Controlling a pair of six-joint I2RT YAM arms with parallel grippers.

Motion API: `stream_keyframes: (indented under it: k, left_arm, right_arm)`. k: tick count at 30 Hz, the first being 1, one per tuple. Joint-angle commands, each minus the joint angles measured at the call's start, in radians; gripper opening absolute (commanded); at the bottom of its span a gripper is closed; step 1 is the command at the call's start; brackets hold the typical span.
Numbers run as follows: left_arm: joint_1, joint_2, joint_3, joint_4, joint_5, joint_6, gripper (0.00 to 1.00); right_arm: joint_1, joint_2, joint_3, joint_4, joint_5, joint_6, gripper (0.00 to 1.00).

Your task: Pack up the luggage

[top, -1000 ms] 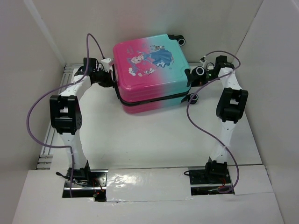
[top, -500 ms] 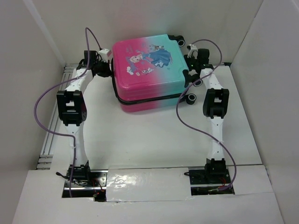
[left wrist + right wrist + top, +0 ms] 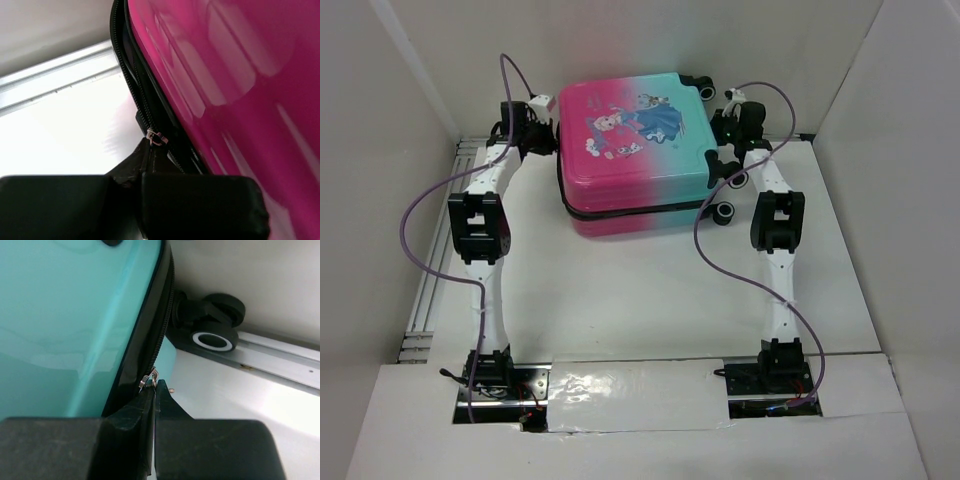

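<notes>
As the luggage (image 3: 638, 150) lies flat at the far middle of the bench (image 3: 640, 290), the left pincer (image 3: 548, 142) flanks its pink side and the right pincer (image 3: 722, 142) its teal side, both equally near. Left wrist: pincer pressed together on a zip pull (image 3: 156, 138), the zip (image 3: 134, 82) running up and away. Right wrist: same pinch on the other pull (image 3: 148, 380) — zip heading toward a wheel (image 3: 212, 337).

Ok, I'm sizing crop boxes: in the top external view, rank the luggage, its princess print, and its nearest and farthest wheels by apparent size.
1. the luggage, by far.
2. the princess print.
3. the nearest wheel and the farthest wheel: they look alike, so no ranking between them.
</notes>
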Motion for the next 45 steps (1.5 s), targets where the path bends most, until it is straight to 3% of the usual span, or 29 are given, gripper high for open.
stream_keyframes:
  k: [1,3,4,5,6,9,12,20,27,31,34,38,42,45]
  left_arm:
    - [0.018,0.008,0.049,0.213,-0.059,-0.073,0.00]
    - [0.018,-0.007,0.014,0.250,0.012,-0.073,0.00]
    - [0.003,-0.027,-0.019,0.273,0.041,-0.056,0.00]
    - [-0.013,-0.080,-0.058,0.296,0.056,-0.027,0.00]
    - [-0.013,-0.107,-0.126,0.328,0.081,-0.007,0.00]
    - [-0.042,-0.209,-0.243,0.347,0.179,0.065,0.00]
    - [-0.082,-0.327,-0.382,0.356,0.245,0.117,0.00]
    - [-0.203,-0.625,-0.716,0.369,0.262,0.171,0.00]
    - [-0.356,-0.898,-1.018,0.376,0.228,0.110,0.00]
    - [-0.401,-1.018,-1.159,0.404,0.185,0.067,0.00]
    - [-0.412,-1.038,-1.208,0.385,0.115,0.039,0.00]
    - [-0.384,-1.029,-1.239,0.397,0.076,0.013,0.00]
    - [-0.321,-0.979,-1.239,0.397,0.104,0.013,0.00]
    - [-0.292,-0.954,-1.251,0.430,0.150,0.002,0.00]
  right_arm:
    - [0.013,0.098,0.036,0.380,0.234,0.092,0.02]
    - [0.014,0.098,0.052,0.370,0.253,0.102,0.13]
    - [0.014,0.085,0.061,0.353,0.279,0.115,0.25]
    - [0.014,0.071,0.061,0.318,0.289,0.131,0.56]
    - [0.014,0.054,0.049,0.302,0.299,0.140,0.70]
    - [0.000,-0.041,-0.017,0.228,0.308,0.165,0.93]
    - [-0.029,-0.156,-0.081,0.113,0.352,0.175,1.00]
    - [-0.089,-0.513,-0.295,-0.018,0.593,0.143,1.00]
    - [-0.051,-0.641,-0.283,-0.061,0.445,-0.007,1.00]
    - [0.020,-0.650,-0.255,-0.090,0.209,-0.093,1.00]
    - [0.159,-0.639,-0.246,-0.110,0.106,-0.157,1.00]
    - [0.312,-0.581,-0.244,-0.110,0.111,-0.236,1.00]
    - [0.428,-0.462,-0.126,-0.147,0.141,-0.296,1.00]
    - [0.498,-0.425,-0.135,-0.103,0.168,-0.308,1.00]
